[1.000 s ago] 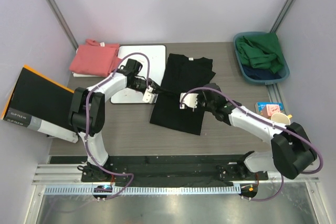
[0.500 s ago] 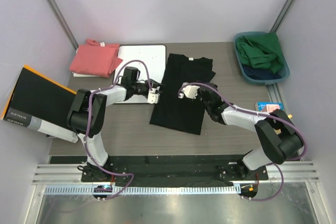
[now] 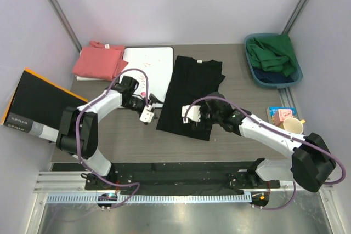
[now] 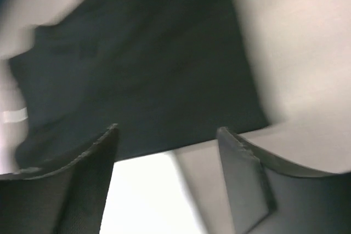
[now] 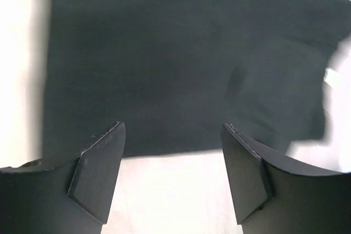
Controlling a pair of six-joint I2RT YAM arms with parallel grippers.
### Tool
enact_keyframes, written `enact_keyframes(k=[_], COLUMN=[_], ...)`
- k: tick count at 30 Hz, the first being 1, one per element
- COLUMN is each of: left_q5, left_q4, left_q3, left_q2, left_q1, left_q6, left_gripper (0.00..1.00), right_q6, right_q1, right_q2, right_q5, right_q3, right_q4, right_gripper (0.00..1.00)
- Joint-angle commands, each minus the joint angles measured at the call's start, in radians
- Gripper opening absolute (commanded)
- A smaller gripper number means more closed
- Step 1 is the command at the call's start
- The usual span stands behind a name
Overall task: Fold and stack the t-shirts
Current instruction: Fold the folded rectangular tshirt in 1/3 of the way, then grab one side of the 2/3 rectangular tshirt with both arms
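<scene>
At the far left, a flat black box with an orange edge (image 3: 38, 105) leans off the side of the grey wood-grain counter (image 3: 137, 141). Beyond it, in the far-left corner, the salmon-pink cloth t-shirt (image 3: 98, 61) lies folded, its right edge resting on a white rectangular board (image 3: 151, 69). The left tool (image 3: 147, 114) hovers near the board's near edge, just beside the left side of the black cloth t-shirt (image 3: 192, 89). In the left wrist view its fingers stand apart with nothing between them, released.

The black t-shirt lies flat in the middle of the counter, folded into a long narrow shape with the collar toward the far edge. The right tool (image 3: 189, 114) hangs over the shirt's near end. In the right wrist view its fingers are also spread and empty, with the dark cloth (image 5: 181, 53) beneath. At the far right, a blue plastic basket (image 3: 255, 75) holds green cloth.
</scene>
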Motion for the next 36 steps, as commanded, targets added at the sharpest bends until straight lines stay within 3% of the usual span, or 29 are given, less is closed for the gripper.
enact_keyframes(k=[1,8,15,24,36], left_q5=[0.068,0.025,0.027,0.033,0.021], left_q4=[-0.444,-0.458,-0.423,-0.159,0.099], left_q3=[-0.02,-0.055,-0.067,-0.158,-0.129], left_q2=[0.036,0.054,0.073,0.08,0.179], left_q1=[0.003,-0.013,-0.016,-0.017,-0.017], left_q6=[0.686,0.711,0.709,0.662,0.585], left_gripper=[0.78,0.9,0.91,0.91,0.85], right_q6=[0.071,0.189,0.221,0.195,0.189], right_q1=[0.078,0.154,0.157,0.157,0.151], right_q2=[0.011,0.051,0.015,0.006,-0.009], right_q5=[-0.089,-0.04,-0.003,0.06,0.069], right_q3=[-0.021,-0.084,-0.145,-0.178,-0.208], right_q4=[-0.101,0.002,0.017,0.036,0.016], right_gripper=[0.76,0.77,0.78,0.78,0.78])
